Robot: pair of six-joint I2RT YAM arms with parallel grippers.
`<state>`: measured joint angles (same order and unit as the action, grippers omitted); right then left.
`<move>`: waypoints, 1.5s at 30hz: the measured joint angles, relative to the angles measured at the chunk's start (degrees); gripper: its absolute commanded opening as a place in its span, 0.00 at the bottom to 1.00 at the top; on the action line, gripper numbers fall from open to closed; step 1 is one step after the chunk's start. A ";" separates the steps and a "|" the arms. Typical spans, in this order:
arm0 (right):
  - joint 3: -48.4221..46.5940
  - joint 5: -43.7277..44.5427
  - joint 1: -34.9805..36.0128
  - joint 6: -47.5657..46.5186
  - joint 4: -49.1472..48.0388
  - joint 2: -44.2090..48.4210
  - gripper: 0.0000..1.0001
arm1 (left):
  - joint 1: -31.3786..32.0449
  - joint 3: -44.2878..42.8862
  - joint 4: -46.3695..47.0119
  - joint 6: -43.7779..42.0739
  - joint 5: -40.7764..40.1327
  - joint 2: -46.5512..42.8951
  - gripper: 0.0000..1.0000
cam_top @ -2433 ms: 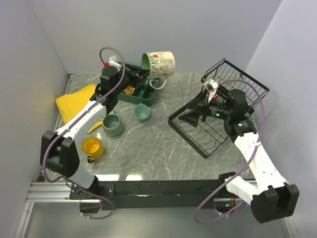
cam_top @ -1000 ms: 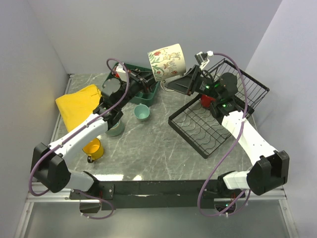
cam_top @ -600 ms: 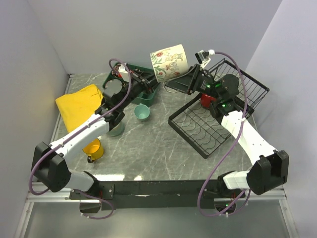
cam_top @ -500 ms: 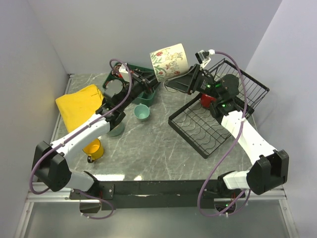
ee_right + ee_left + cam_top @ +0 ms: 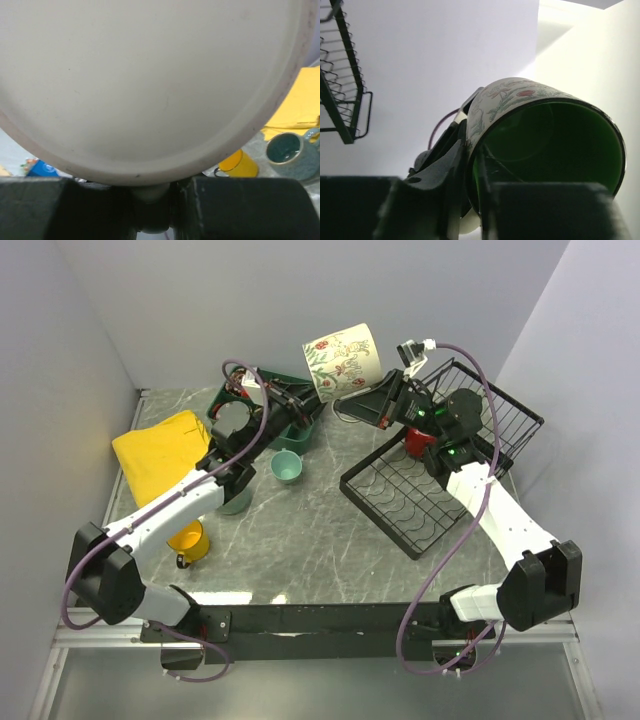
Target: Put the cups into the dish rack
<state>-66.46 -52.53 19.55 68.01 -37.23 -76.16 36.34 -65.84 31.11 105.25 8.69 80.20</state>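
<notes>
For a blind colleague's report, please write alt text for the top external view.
A cream mug hangs in the air between two robot arms, the left gripper on its rim, the right gripper at its base end. A red mug sits in the black rack; a yellow mug and a teal mug stand on the table.

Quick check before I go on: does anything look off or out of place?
The cream mug hangs in the air on its side. The left gripper pinches its rim, and the right gripper sits at its base by the handle; I cannot tell whether that one grips. Nothing looks spilled or broken.
</notes>
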 measured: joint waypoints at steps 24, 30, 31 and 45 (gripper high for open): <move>2.34 -3.43 -8.35 -22.97 24.30 13.16 0.00 | -4.00 17.16 -8.37 -13.09 0.22 -22.77 0.96; 0.42 5.01 -8.28 -45.27 46.53 18.16 0.00 | -6.23 18.45 -20.76 -26.64 -2.45 -30.64 0.96; 0.44 7.34 -8.28 -48.61 49.83 18.91 0.00 | -6.32 18.53 -22.64 -28.85 -2.82 -31.74 0.96; 15.82 38.12 -8.31 -72.65 63.56 27.52 0.00 | -6.40 28.28 -34.47 -39.85 -7.52 -41.57 0.96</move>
<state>-50.63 -14.41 11.25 -4.64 26.33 -48.64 29.93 -37.56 -3.36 65.41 1.17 38.63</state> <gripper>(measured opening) 0.251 0.966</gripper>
